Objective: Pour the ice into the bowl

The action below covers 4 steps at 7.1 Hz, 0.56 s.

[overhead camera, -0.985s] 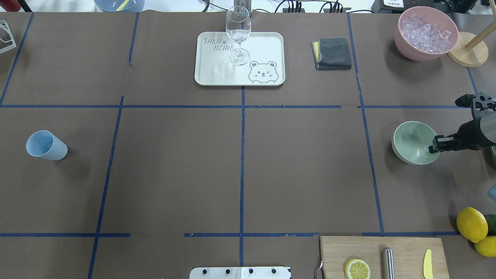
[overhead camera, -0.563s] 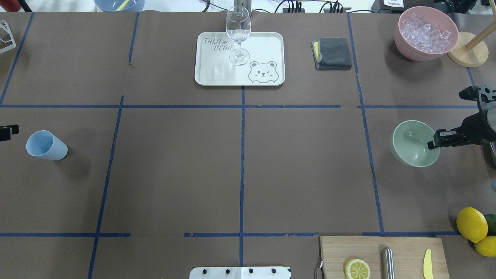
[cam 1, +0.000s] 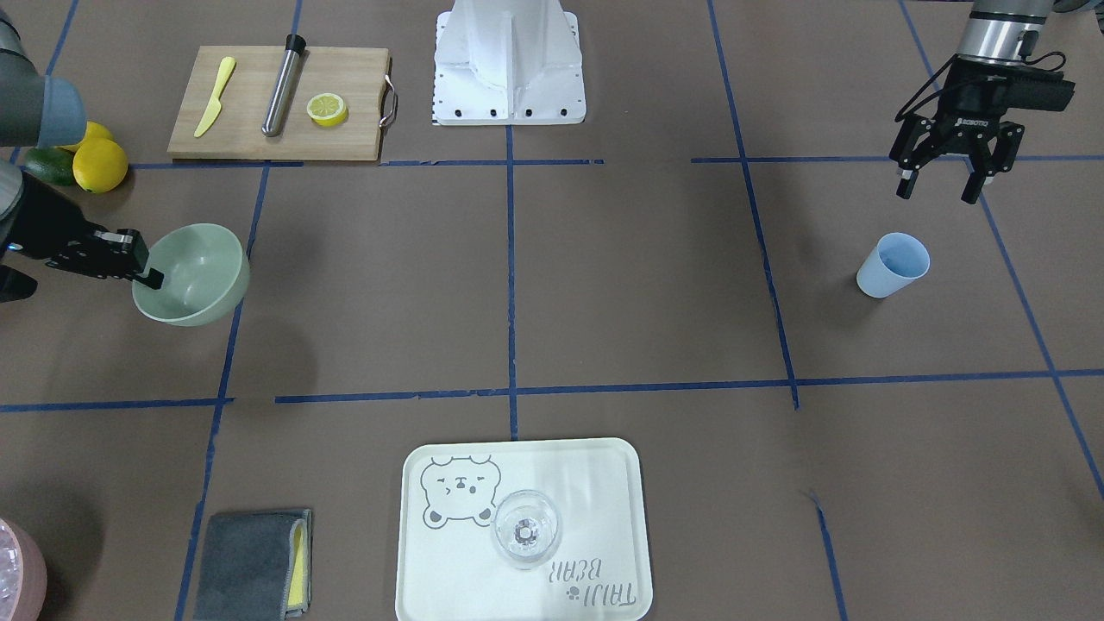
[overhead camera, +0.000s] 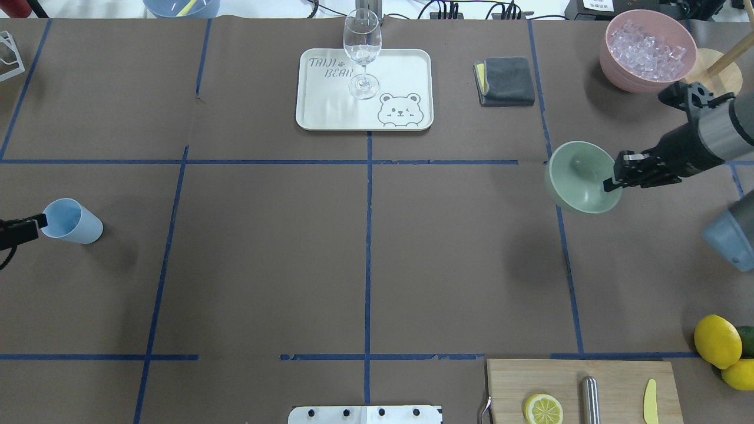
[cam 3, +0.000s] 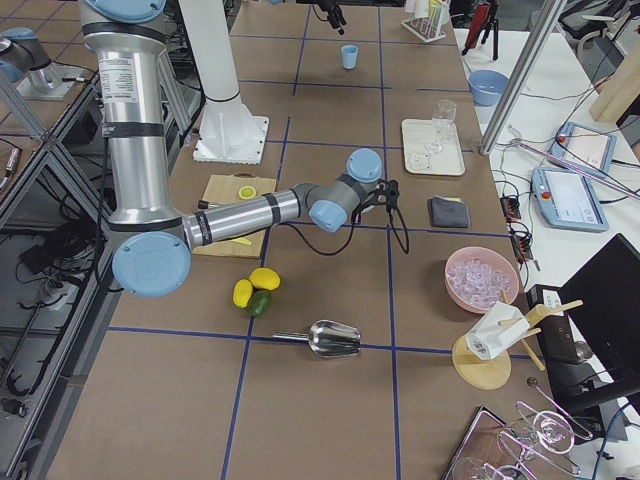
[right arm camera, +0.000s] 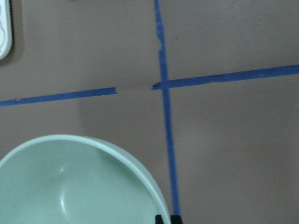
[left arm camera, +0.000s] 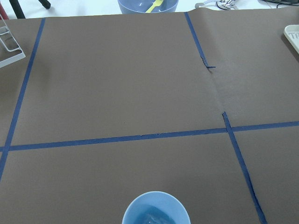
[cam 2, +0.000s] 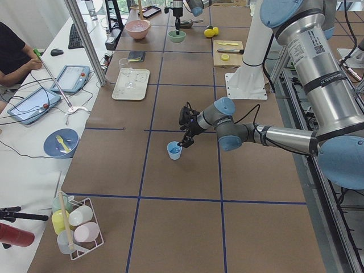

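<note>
The pale green bowl (overhead camera: 580, 176) hangs tilted above the table, and my right gripper (overhead camera: 614, 179) is shut on its near rim. The front-facing view shows the same bowl (cam 1: 194, 272) in that gripper (cam 1: 142, 269). In the right wrist view the bowl (right arm camera: 70, 182) looks empty. A light blue cup (cam 1: 894, 263) stands upright at the far left. My left gripper (cam 1: 937, 185) hovers open just left of it. A few glassy bits that may be the ice (left arm camera: 150, 218) show in the cup's (left arm camera: 156, 207) bottom.
A pink tub (overhead camera: 648, 50) of clear pieces and a wooden stand (overhead camera: 710, 73) sit back right. A tray (overhead camera: 406, 70) holds a wine glass (overhead camera: 361, 44). A grey cloth (overhead camera: 506, 81), a cutting board (overhead camera: 618, 377) and lemons (overhead camera: 716, 340) are nearby.
My right gripper has lifted the bowl and carried it left and toward the far side. My left gripper has come in from the left edge to the blue cup.
</note>
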{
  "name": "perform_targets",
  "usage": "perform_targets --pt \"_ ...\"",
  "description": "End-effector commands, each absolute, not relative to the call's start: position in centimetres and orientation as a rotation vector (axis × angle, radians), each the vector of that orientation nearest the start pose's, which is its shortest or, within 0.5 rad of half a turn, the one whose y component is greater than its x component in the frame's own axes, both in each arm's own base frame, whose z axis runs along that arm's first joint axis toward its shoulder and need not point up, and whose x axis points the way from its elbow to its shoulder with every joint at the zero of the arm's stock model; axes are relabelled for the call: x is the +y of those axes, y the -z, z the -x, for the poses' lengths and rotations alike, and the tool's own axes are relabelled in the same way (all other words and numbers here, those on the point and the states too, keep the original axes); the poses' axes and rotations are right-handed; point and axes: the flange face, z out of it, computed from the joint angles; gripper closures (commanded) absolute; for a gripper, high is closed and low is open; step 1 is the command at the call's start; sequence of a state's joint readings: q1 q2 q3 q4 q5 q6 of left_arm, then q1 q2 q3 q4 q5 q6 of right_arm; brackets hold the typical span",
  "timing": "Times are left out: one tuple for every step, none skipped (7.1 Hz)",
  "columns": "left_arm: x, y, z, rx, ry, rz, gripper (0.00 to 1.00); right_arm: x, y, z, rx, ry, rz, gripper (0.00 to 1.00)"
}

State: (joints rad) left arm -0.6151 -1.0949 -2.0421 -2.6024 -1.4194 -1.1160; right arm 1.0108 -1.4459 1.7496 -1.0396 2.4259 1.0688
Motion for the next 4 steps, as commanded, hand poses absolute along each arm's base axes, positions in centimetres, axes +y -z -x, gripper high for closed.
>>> perform_targets --pt "-28.3 -52.5 -22.9 0.798 0.286 -0.642 0.0 -49.8 -31.5 33.1 -1.115 -0.154 0.144 1.0" --pt "-27.4 -55.6 -24.3 0.749 0.317 -0.664 0.0 -48.2 -26.3 39.4 -1.076 -0.17 0.133 1.0" --pt "-27.3 -56.4 -25.2 0.74 0.323 -0.673 0.0 -45.9 -21.8 44.9 -1.035 -0.155 0.097 1.0" --pt "-27.4 -56.4 -25.5 0.743 0.338 -0.683 0.0 -43.7 -18.0 49.2 -1.015 -0.152 0.086 1.0"
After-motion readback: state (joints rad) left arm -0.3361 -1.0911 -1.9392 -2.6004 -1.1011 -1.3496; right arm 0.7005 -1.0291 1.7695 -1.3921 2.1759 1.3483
